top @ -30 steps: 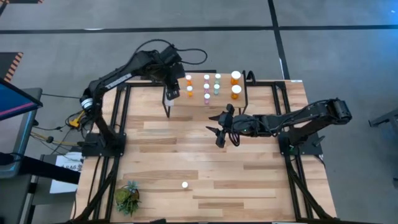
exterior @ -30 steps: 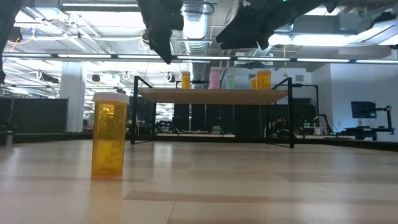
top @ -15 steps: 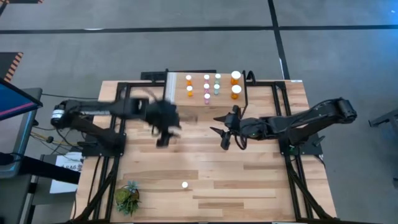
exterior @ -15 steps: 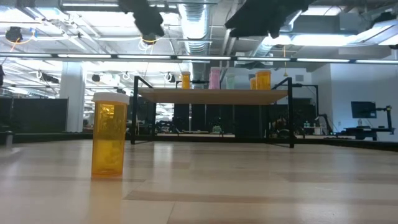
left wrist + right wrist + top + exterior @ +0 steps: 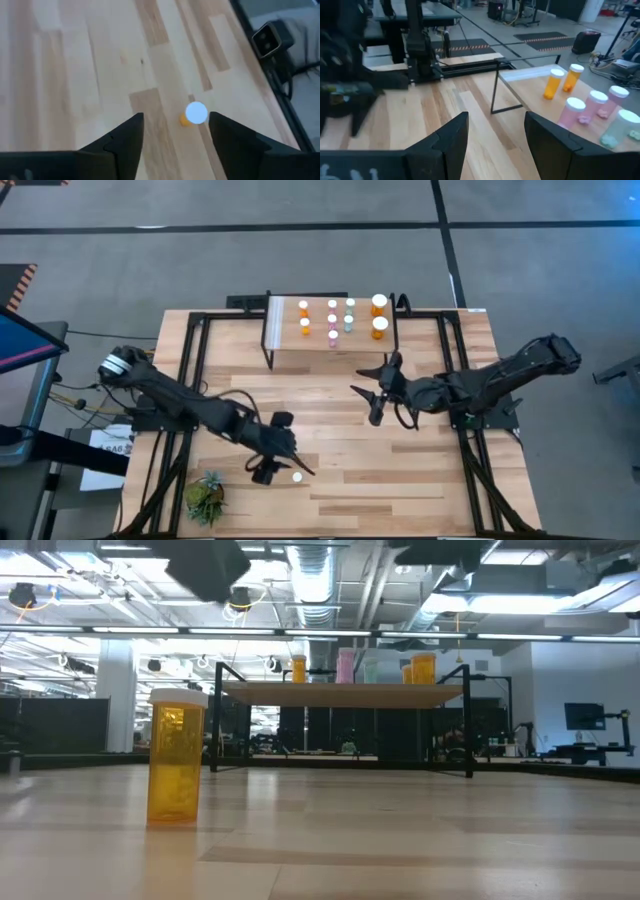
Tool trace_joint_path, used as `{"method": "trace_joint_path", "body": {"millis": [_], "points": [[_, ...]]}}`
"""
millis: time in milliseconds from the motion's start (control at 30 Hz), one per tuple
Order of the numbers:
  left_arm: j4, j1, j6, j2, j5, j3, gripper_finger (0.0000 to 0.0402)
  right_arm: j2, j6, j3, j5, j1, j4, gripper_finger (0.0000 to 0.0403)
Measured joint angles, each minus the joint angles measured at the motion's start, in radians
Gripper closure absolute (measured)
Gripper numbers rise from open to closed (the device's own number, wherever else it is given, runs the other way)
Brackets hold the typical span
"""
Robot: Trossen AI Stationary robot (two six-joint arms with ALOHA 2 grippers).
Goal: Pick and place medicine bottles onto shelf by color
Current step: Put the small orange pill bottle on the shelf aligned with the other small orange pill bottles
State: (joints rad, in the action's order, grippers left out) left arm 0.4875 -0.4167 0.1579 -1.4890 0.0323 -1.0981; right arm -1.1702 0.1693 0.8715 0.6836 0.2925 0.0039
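My left claw [image 5: 277, 448] hangs open over the wooden worktop's [image 5: 420, 480] near edge, and the last loose medicine bottle, a small orange cylinder with a white cap [image 5: 297, 477], stands upright just beside it, toward that edge; in my wrist view its cap [image 5: 196, 112] shows between my spread fingers [image 5: 125, 145], long axis vertical. My left arm is far nearer than my right claw [image 5: 378, 392], empty and partly open mid-worktop. On the raised light-wood shelf [image 5: 285, 340] at the far edge I count nine bottles: four orange, three pink, two teal.
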Motion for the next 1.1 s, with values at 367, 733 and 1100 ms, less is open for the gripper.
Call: {"method": "trace_joint_path", "body": {"millis": [367, 733, 1100], "points": [[-0.072, -0.024, 0.076, -0.16, -0.014, -0.002, 0.0143, 0.003, 0.026, 0.0, 0.057, 0.072, 0.003, 0.0187], [-0.113, -0.101, 0.071, -0.175, 0.027, -0.003, 0.0158, 0.003, 0.033, 0.0, 0.059, 0.073, 0.003, 0.0187], [-0.164, -0.104, 0.063, -0.262, 0.053, -0.011, 0.0161, 0.002, 0.036, 0.001, 0.059, 0.072, 0.008, 0.0187]]}}
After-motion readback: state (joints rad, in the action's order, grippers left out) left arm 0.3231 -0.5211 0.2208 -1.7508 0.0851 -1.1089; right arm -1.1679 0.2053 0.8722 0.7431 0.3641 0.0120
